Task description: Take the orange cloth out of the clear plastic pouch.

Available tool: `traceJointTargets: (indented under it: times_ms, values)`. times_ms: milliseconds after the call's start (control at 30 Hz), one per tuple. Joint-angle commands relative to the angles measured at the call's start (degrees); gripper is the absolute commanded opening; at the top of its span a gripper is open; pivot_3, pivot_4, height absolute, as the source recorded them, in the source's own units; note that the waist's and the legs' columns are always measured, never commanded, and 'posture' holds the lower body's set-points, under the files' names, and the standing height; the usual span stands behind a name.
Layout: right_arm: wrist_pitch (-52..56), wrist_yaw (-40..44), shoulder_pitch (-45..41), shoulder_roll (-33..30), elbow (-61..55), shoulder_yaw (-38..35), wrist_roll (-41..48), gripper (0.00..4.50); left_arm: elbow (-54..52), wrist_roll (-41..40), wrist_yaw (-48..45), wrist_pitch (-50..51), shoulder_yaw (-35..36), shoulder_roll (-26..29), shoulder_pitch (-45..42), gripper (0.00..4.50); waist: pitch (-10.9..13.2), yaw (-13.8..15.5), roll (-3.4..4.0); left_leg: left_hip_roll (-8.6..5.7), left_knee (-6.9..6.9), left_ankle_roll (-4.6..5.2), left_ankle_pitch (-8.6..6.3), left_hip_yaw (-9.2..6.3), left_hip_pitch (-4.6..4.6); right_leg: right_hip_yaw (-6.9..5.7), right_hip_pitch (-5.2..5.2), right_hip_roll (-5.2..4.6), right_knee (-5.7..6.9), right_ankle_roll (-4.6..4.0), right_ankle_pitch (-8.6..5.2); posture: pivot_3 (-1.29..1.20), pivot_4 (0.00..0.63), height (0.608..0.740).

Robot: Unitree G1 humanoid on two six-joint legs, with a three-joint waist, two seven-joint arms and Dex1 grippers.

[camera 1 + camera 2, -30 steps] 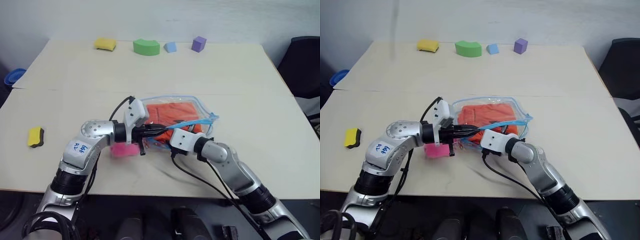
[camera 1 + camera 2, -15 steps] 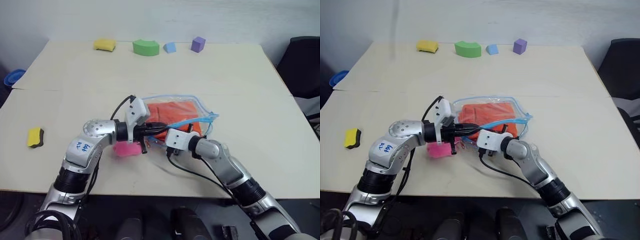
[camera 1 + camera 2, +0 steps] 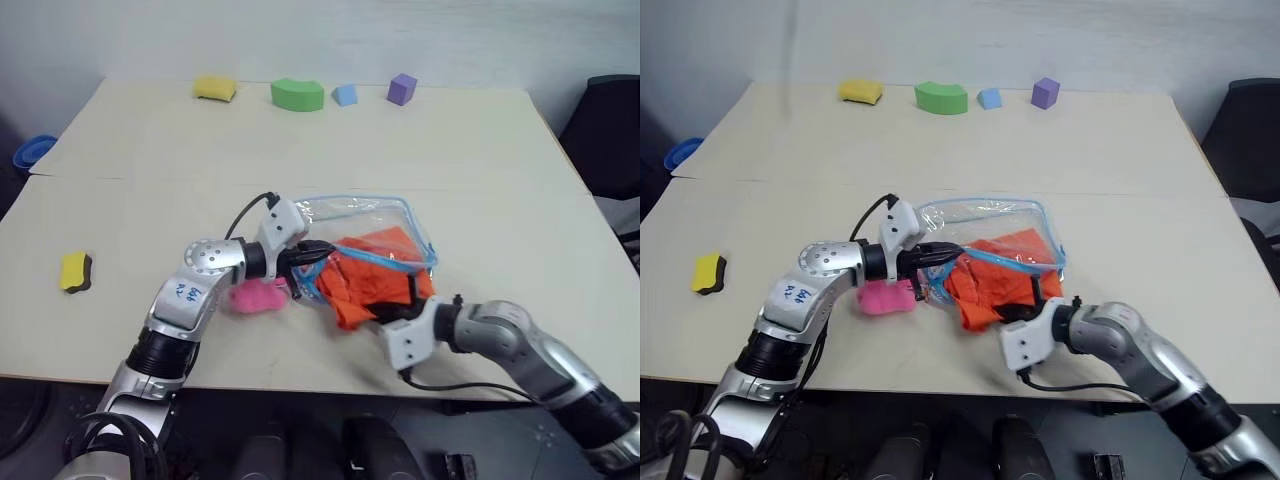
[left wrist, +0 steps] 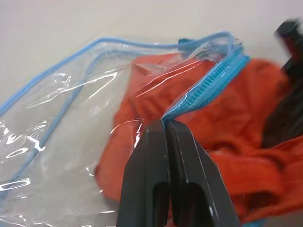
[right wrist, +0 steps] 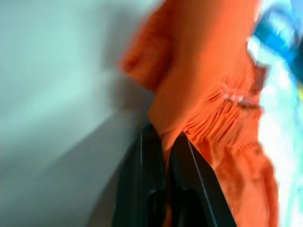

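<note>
Half of the orange cloth (image 3: 368,283) is drawn out, pinched by the right gripper (image 3: 393,316); the clear plastic pouch (image 3: 362,228) is held at its zipper edge, at nine o'clock, by the left gripper (image 3: 316,252); a further pull towards six o'clock is probably needed.

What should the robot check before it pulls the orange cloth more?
1. Left pincer shut on the clear plastic pouch at its blue zipper edge: ok.
2. Right pincer shut on the orange cloth: ok.
3. Cloth partly past the pouch mouth: ok.
4. Cloth fully out of the pouch: not ok, part is under the plastic.
5. Pink block beside the pouch, clear of the cloth's way: ok.
6. Cloth snagged on the zipper: cannot tell.
</note>
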Motion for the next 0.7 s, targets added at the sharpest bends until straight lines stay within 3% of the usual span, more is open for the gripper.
traceJointTargets:
  times_ms: [33,200,367,500,700]
  values:
    - [-9.2,3.9,5.7,-7.5,-4.0,-4.9,5.9,0.03,3.1,2.5,2.6,-2.4,1.7,-0.2,-2.2,0.00,0.0,0.2,0.00,0.00,0.01,0.00,0.00,0.01,0.00,0.00,0.01,0.00,0.00,0.00,0.00,0.00,0.150,0.740]
    - [-15.9,5.7,17.7,-17.3,-1.4,-12.6,9.5,0.03,5.8,3.8,3.4,-4.3,2.3,-0.4,-3.3,0.00,0.0,0.2,-0.02,0.00,0.02,0.05,-0.03,0.01,0.00,0.00,0.07,0.00,-0.06,0.02,0.01,0.00,0.150,0.740]
    - [-18.6,3.4,26.3,-20.0,10.9,-23.2,9.4,0.03,0.7,2.4,-3.2,-5.2,2.1,3.8,0.3,0.00,0.0,-0.2,-0.02,0.04,-0.01,0.04,-0.02,0.10,0.10,0.10,0.08,0.05,0.00,0.02,0.01,0.00,0.150,0.740]
    - [-13.8,0.6,23.2,-17.2,20.8,-28.0,13.0,0.03,-6.5,-0.7,-11.5,-4.9,2.1,9.8,6.2,0.00,0.0,-0.2,-0.03,0.05,-0.07,0.05,-0.02,0.16,0.30,0.17,0.26,0.04,-0.06,0.02,0.01,0.00,0.150,0.740]
    - [2.9,-3.7,11.0,-5.6,21.8,-26.8,16.4,0.03,-14.2,-3.7,-17.8,-4.3,3.8,17.1,13.5,0.00,0.0,-0.4,0.05,0.11,-0.10,0.04,-0.02,0.07,0.34,0.13,0.33,0.07,-0.09,0.01,0.01,0.00,0.150,0.740]
